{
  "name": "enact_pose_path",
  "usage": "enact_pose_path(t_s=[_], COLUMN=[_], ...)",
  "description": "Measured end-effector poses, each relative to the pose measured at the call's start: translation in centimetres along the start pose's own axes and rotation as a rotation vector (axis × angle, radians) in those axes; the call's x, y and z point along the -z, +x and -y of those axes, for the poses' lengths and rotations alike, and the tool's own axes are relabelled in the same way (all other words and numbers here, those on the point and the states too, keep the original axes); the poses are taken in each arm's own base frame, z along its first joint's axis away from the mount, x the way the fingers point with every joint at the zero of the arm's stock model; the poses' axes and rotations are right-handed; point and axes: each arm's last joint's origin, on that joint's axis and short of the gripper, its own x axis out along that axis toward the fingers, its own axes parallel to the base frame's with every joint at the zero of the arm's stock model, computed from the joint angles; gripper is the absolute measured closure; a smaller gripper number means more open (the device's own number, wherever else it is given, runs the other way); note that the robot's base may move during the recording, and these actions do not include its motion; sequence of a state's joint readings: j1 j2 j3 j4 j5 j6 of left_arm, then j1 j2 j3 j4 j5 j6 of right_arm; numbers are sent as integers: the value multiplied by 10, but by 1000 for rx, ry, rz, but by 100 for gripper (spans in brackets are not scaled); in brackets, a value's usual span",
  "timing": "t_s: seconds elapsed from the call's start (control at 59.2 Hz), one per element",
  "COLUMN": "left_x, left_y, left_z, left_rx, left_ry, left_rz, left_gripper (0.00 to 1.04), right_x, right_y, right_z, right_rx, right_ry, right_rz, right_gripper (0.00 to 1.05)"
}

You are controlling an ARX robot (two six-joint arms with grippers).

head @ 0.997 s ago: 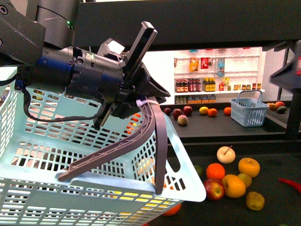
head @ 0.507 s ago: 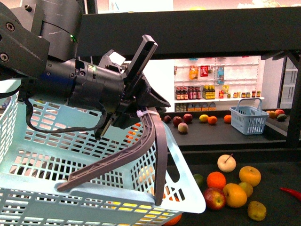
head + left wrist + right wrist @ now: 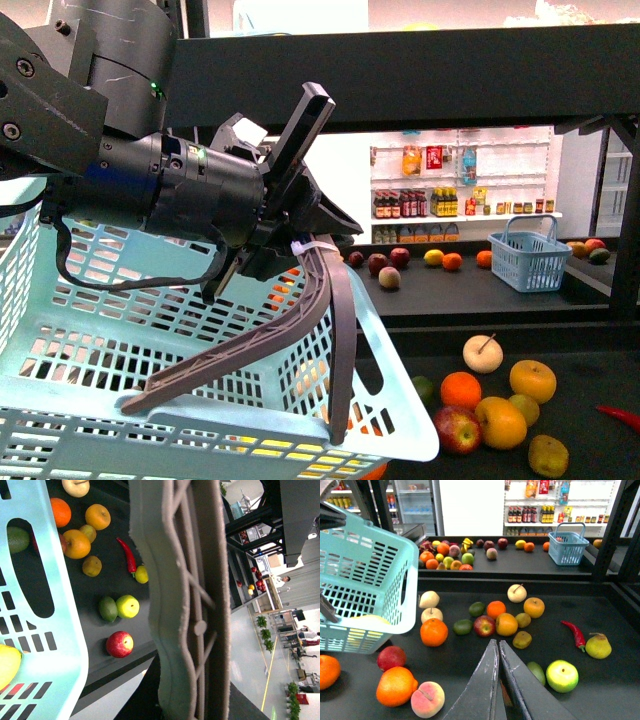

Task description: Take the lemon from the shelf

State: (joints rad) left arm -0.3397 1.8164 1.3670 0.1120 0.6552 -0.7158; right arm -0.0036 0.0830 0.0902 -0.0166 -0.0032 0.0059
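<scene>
While my left end effector (image 3: 305,218) is clamped on the grey handle (image 3: 340,330) of the light blue basket (image 3: 200,440), the basket hangs tilted at the left of the front view. Left wrist view is mostly that handle (image 3: 190,605) with the basket (image 3: 50,605) alongside.

My right end effector (image 3: 496,645) is closed, fingers pressed together, hovering above the black deck of the shelf (image 3: 620,680), where loose fruit lies.

Pear (image 3: 598,647): yellowish-green, lying on that same deck, just beside the end of the red chili (image 3: 574,634), with a green apple (image 3: 562,676) near it. The same pear (image 3: 142,574) shows in the left wrist view next to the chili (image 3: 128,555). It is well apart from both end effectors. Front view catches only the chili (image 3: 618,414) at its right edge.

An orange (image 3: 434,631), a red apple (image 3: 484,625) and a lime (image 3: 463,626) lie between the basket and the pear. Through the basket slots something yellow (image 3: 370,622) shows; cannot tell what it is. A small blue basket (image 3: 567,547) stands on the further deck.
</scene>
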Motion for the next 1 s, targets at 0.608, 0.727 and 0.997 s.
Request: enact_pose_path(t_s=[0.608, 0.727, 0.997], left_x=[0, 0, 0], left_y=[0, 0, 0], left_z=[0, 0, 0], left_rx=[0, 0, 0], left_ry=[0, 0, 0], left_rz=[0, 0, 0], left_gripper=[96, 96, 96], right_x=[18, 18, 18], right_y=[-1, -1, -1], right_z=[0, 0, 0], right_rx=[1, 0, 0], right_ry=[0, -2, -2], right_rz=[13, 16, 16], right_gripper=[98, 97, 51])
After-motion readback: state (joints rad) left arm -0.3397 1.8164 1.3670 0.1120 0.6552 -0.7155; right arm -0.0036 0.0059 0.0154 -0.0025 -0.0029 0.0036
